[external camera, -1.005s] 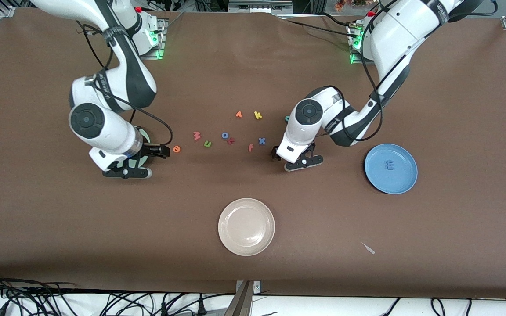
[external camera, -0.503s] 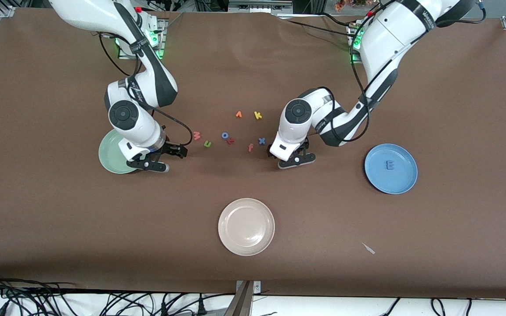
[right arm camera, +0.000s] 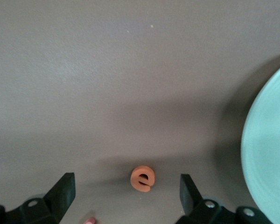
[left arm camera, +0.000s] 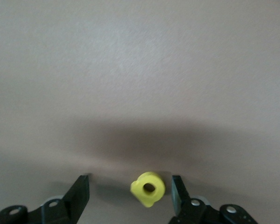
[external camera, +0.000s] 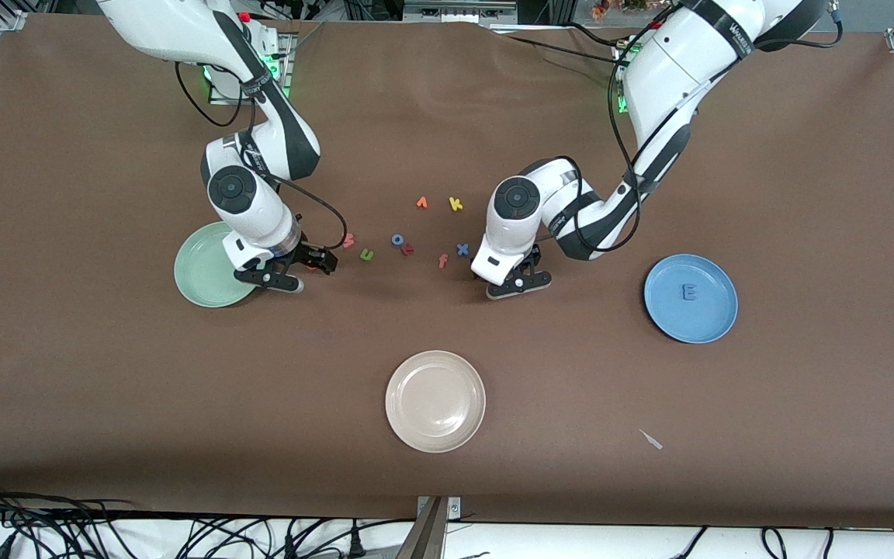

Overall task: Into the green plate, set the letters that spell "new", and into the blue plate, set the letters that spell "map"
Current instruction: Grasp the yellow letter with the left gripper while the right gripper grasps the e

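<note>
The left gripper point(left arm camera: 129, 198) is set low over the table point(external camera: 649, 140), its jaws parted with the yellow "a" point(left arm camera: 148, 188) standing between them, nearer one finger point(left arm camera: 176, 191), contact not discernible; nothing is seen to be grasped. The right gripper point(right arm camera: 127, 193) is held wide open, the orange "e" point(right arm camera: 143, 178) lying flat between its jaws, untouched, just beside the green plate point(external camera: 202, 272). Plates counted: three. The green plate is placed toward the right arm's end and shows no letter on its visible part; the blue plate point(external camera: 707, 318) is placed toward the left arm's end with one blue "m" point(external camera: 689, 292) in it; one cream plate point(external camera: 435, 401) is placed nearest the front camera, between the two. Loose letters counted in the front view between the arms: eight, namely one pink "w" point(external camera: 348, 241), one green "n" point(external camera: 367, 254), one blue "o" point(external camera: 398, 239), one dark red letter point(external camera: 408, 249), one salmon "f" point(external camera: 442, 261), one blue "x" point(external camera: 462, 249), one yellow "k" point(external camera: 455, 203), with an eighth orange piece point(external camera: 421, 203) beside the "k". The teal "p" is not made out. One small pale scrap point(external camera: 652, 439) is noted on the table.
</note>
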Robot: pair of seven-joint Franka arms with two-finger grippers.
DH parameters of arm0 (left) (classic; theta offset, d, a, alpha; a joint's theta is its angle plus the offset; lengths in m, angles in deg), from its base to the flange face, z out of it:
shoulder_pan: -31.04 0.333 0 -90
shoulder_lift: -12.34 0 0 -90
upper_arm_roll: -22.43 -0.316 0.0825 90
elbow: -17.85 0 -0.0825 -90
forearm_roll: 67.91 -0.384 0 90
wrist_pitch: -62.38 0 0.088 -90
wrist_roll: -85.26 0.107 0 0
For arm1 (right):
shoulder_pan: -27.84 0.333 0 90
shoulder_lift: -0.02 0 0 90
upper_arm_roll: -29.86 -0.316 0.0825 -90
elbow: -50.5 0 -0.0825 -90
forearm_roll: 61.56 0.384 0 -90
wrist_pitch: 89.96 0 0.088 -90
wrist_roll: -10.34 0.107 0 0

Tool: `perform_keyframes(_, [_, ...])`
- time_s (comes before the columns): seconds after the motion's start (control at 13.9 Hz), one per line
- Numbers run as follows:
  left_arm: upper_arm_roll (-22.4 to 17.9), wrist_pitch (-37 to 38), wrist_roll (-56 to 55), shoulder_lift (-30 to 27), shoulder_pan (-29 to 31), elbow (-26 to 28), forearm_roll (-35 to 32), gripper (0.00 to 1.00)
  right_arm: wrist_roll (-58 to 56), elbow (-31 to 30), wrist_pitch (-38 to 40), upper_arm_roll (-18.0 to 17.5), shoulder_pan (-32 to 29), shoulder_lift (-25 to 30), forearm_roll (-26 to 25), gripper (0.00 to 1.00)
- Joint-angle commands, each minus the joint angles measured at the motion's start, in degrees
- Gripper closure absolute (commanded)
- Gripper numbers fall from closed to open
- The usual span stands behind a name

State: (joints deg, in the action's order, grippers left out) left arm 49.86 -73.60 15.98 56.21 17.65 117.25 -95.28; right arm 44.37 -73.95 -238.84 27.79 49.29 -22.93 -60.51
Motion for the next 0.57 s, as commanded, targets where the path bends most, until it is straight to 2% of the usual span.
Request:
perform_keyframes(0.0, [-0.54,0.28,-1.12,2.02,-1.65,-3.08,-2.07,0.29,1.74,-4.74,-4.65,-0.04,0.43,1.51,-0.96,0.01])
perform_keyframes(0.5, [-0.54,0.37,-1.12,2.02,-1.73,-3.08,-2.16,0.33,1.92,-5.89,-6.24,-0.04,1.66,0.99,-0.88,0.02])
